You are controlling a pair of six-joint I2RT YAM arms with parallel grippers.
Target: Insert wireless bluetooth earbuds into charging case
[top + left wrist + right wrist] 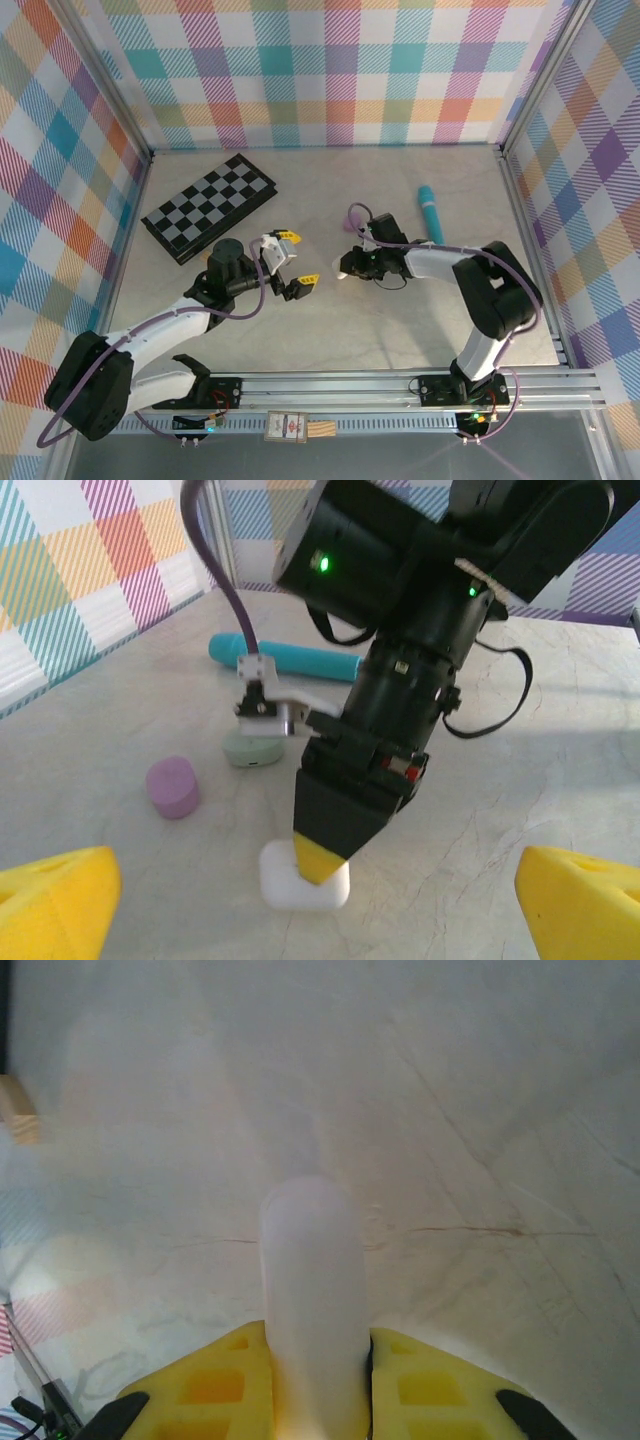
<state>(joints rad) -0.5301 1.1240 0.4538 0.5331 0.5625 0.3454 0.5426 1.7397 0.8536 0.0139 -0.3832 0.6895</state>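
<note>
Top view: high behind the arm bases (pixel 215 388), looking down. Wrist views: low, close to the table (pixel 400 330), sharing the white case (pixel 285 887).

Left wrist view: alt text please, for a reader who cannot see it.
The right gripper points down, shut on a white case on the table. Behind lie a pink case, a pale green case and a teal tube; the open left gripper shows its yellow fingertips at the bottom corners.

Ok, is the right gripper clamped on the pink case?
No, the right gripper is shut on the white case, while the pink case sits apart from it on the table, untouched.
</note>
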